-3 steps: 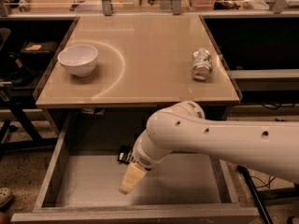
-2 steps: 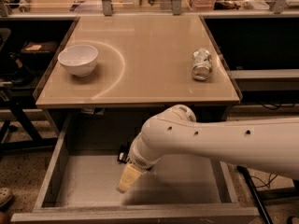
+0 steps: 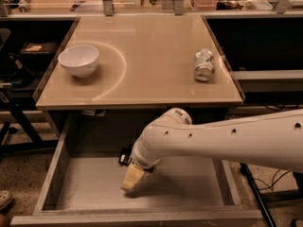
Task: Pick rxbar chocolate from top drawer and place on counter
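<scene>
Because aimed at the black bar [image 3: 124, 158] lying toward the back of the open drawer [image 3: 56, 174], reaches down with the hand [image 3: 133, 178] tipped low over its floor, just beside that bar; holding nothing, though cannot tell how far open.

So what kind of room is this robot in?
Probably a robot test lab, not a home: cluttered workbenches stand behind the glossy tan counter, which holds a white bowl and a crushed silver can. The gripper is down in the open grey drawer.
</scene>
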Controlling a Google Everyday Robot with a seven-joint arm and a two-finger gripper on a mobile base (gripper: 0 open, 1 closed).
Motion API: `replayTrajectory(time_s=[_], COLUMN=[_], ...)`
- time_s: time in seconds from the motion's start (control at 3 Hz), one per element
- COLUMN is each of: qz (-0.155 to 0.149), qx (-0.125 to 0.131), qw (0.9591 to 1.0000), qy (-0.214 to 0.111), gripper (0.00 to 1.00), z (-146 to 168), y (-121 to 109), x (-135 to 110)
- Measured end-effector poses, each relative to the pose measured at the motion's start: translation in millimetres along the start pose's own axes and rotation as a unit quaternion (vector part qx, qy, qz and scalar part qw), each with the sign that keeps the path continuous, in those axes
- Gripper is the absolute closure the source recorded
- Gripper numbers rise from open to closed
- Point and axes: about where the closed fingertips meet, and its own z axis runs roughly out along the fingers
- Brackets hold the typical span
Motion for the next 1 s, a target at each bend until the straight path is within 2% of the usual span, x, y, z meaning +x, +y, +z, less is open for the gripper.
replayTrajectory(time_s=[0.33,0.67,1.0], qz=[-0.004,-0.001,-0.001], qx=[0.001,-0.003,-0.004], qw=[0.9999,0.9998,0.9998], qy=[0.012,0.020,0.022], gripper=[0.00,0.18,0.42], z=[13.9,23.1,19.3], y=[-5.8,-11.3,-12.6], x=[13.5,26.6,26.3])
